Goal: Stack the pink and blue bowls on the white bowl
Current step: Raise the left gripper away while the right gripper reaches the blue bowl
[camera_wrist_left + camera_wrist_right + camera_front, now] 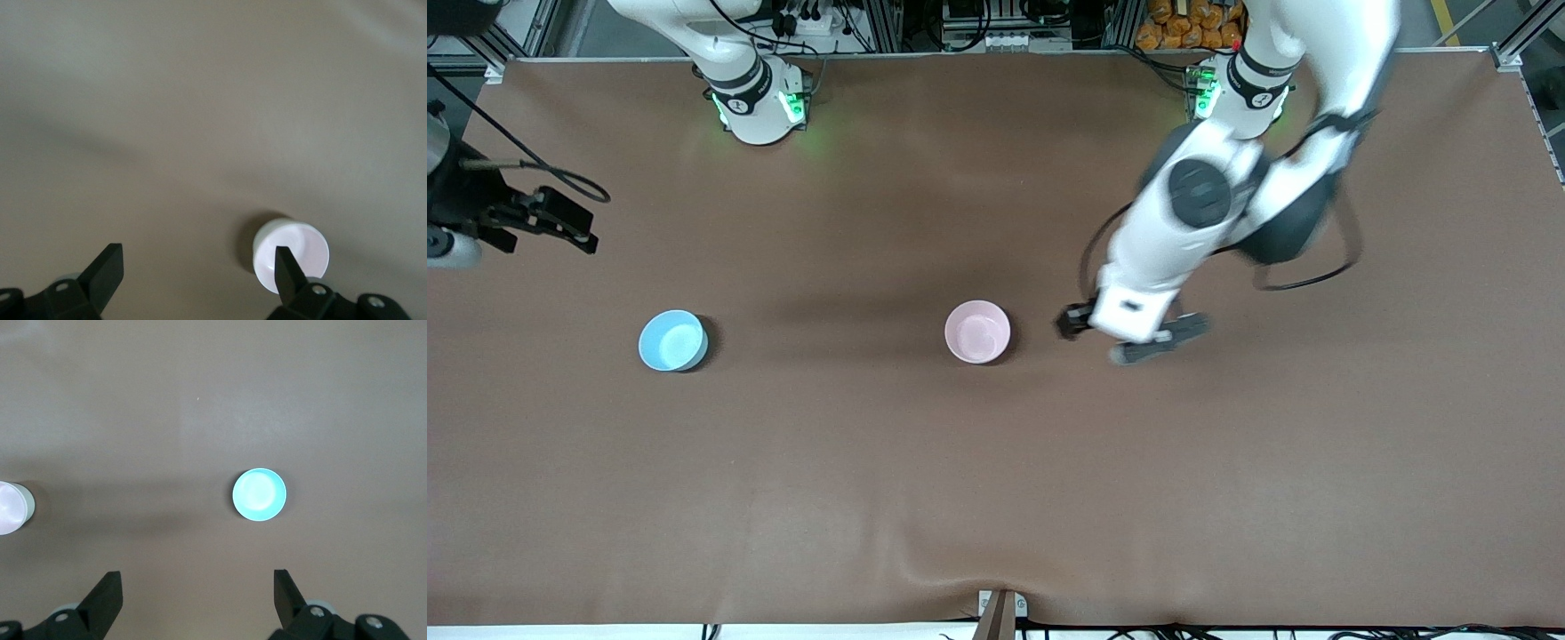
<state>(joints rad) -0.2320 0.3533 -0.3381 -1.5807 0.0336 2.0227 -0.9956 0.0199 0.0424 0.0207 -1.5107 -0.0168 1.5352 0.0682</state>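
Observation:
The pale pink bowl [977,332] stands upright near the table's middle. It also shows in the left wrist view [297,248] and at the edge of the right wrist view [9,508]. The light blue bowl [672,340] stands toward the right arm's end and also shows in the right wrist view [259,495]. No separate white bowl shows in any view. My left gripper [1138,342] is open and empty, well above the table beside the pink bowl [199,268]. My right gripper [560,222] is open and empty, high over the table's right-arm end [197,590].
The brown table cloth [996,498] is bare around both bowls. The arm bases [760,107] stand along the table edge farthest from the front camera. A small bracket [1000,609] sits at the edge nearest that camera.

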